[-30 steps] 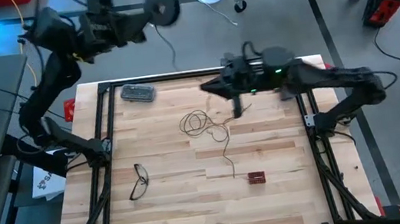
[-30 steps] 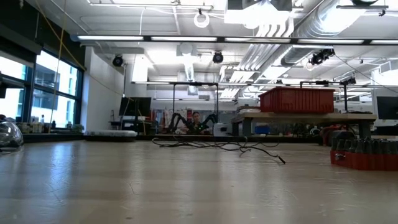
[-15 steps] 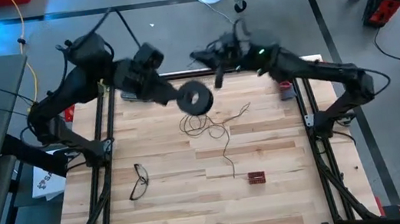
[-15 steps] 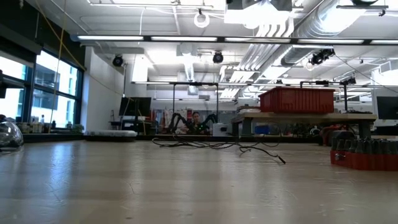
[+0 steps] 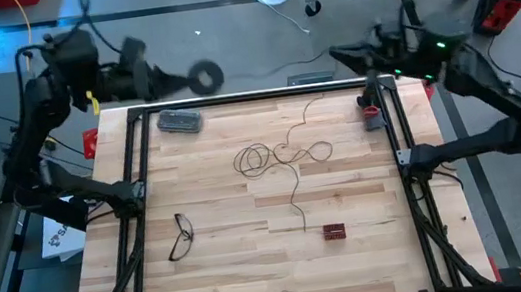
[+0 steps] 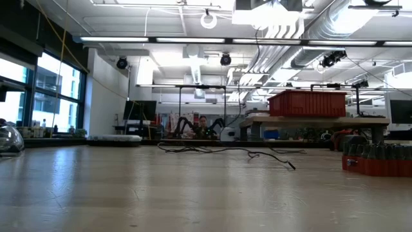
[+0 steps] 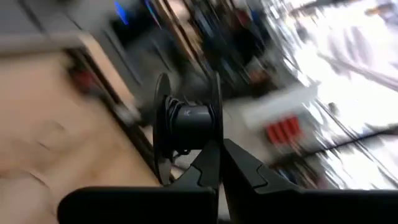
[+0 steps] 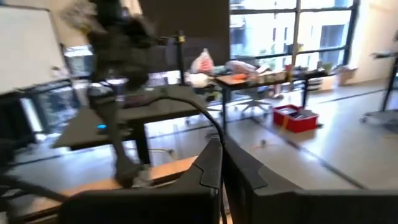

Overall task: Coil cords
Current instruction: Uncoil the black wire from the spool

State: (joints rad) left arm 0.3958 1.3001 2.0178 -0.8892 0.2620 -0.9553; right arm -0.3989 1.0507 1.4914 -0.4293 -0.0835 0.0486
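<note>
The thin dark wire [image 5: 264, 156] lies in loose loops on the wooden table [image 5: 238, 280], with one strand [image 5: 311, 109] running toward the far right. Its small round black reel [image 5: 206, 75] hangs just beyond the table's far edge, at the tip of my shut left gripper [image 5: 183, 78]. In the left wrist view the reel [image 7: 186, 121] shows edge-on, with two discs and a dark hub. My right gripper [image 5: 337, 54] hovers beyond the far edge toward the right, shut on the wire [image 8: 186, 102]. In the low view the wire [image 6: 219, 151] lies on the table. My left gripper meets the reel at the rim of one disc, coming in roughly level from the table's left. The shut tips pinch the reel itself. The reel is lifted clear of the table. My right gripper pinches a single strand of the wire [image 8: 219, 138] between its two fingertips, pointing level toward the table's left. From the tips the wire arcs away slack through the air, while the rest lies on the table.
Black-framed eyeglasses [image 5: 182, 235] lie near the table's left side, and a small red block [image 5: 333, 230] sits near the front middle. A grey oblong object [image 5: 180, 121] rests at the far left, and a small red and grey item [image 5: 370, 114] by the right frame post.
My left gripper swung the reel from beyond the far edge out over the table and back to the far left. My right gripper drew away from the table's middle to the far right, pulling a strand of wire after it; the loops on the table spread out.
</note>
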